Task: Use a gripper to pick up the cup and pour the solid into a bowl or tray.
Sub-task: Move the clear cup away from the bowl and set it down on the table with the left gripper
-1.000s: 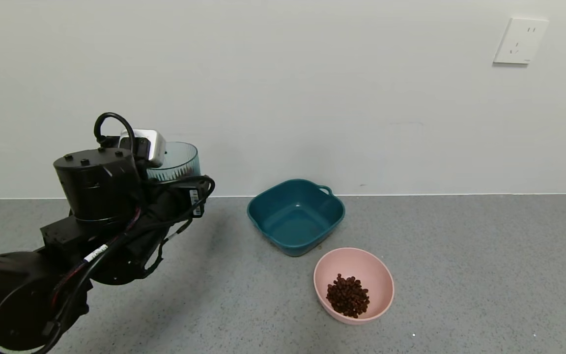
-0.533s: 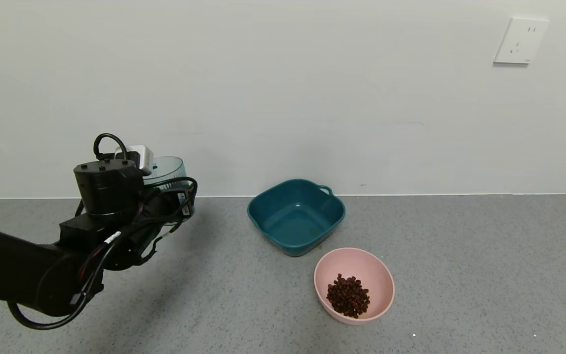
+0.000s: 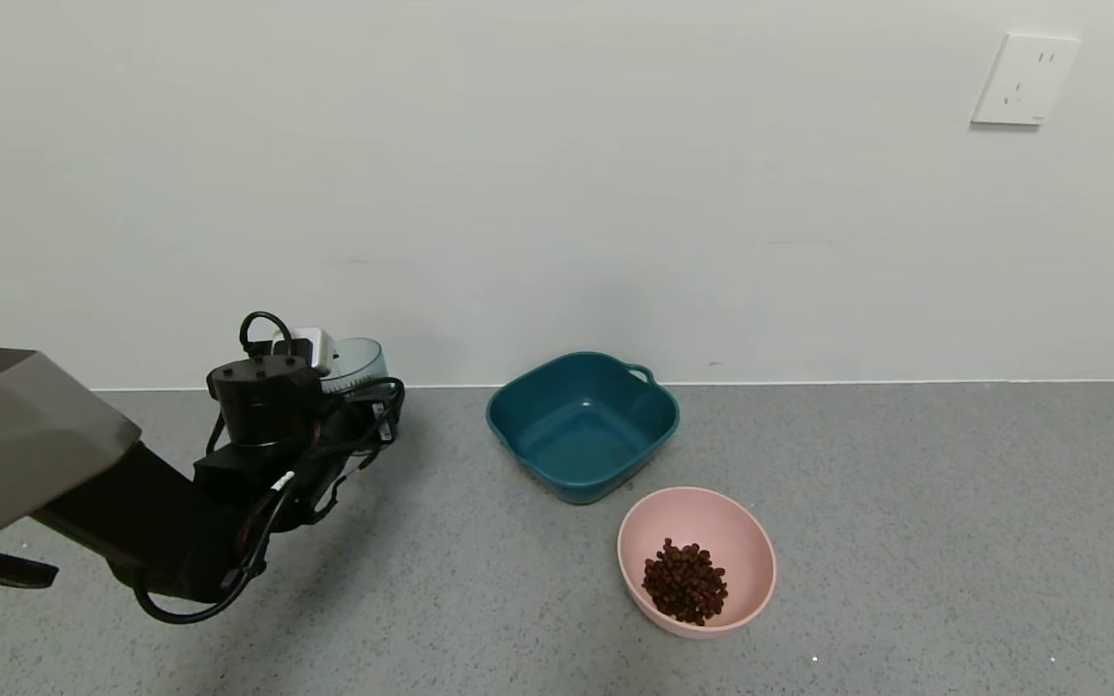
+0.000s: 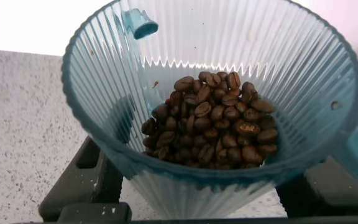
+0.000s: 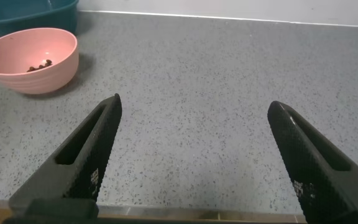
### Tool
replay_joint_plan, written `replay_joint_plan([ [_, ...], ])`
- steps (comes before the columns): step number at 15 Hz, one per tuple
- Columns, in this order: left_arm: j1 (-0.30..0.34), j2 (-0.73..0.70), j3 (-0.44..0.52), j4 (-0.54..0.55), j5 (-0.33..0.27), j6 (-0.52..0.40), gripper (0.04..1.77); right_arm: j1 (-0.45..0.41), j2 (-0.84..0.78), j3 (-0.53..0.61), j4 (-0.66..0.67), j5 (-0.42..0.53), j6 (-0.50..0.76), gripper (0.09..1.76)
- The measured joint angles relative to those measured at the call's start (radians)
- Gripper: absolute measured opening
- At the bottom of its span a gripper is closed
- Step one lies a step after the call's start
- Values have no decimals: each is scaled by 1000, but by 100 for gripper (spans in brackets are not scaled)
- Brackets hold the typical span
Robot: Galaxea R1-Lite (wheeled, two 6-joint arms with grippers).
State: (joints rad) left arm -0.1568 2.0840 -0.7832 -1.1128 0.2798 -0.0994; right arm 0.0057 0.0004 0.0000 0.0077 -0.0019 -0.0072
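My left gripper (image 3: 365, 394) is shut on the ribbed grey-blue cup (image 3: 361, 362) at the far left of the counter, near the wall. It holds the cup upright and low. In the left wrist view the cup (image 4: 241, 43) is partly filled with brown beans (image 4: 213, 121), and the gripper (image 4: 207, 190) has its black fingers (image 4: 82, 183) on either side of the base. The pink bowl (image 3: 712, 517) stands in front of me and holds a pile of beans (image 3: 684, 581). My right gripper (image 5: 194, 124) is open and empty over bare counter, with the pink bowl (image 5: 36, 65) off to one side.
A dark teal tub (image 3: 583, 425) with a loop handle stands empty behind the pink bowl and to the right of the cup; its edge shows in the right wrist view (image 5: 30, 15). The wall runs along the back of the grey counter (image 3: 905, 503).
My left arm has moved down and away toward the wall, carrying the cup lower toward the counter. The bowls and their beans have not moved.
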Motion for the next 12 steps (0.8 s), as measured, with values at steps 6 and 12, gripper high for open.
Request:
replay_joint_plan([
  [6, 8, 116, -8, -72, -16, -1, 134, 0, 0, 0, 0, 1, 0, 171],
  [12, 8, 163, -8, -80, -23, -1, 134, 0, 0, 0, 0, 1, 0, 171],
])
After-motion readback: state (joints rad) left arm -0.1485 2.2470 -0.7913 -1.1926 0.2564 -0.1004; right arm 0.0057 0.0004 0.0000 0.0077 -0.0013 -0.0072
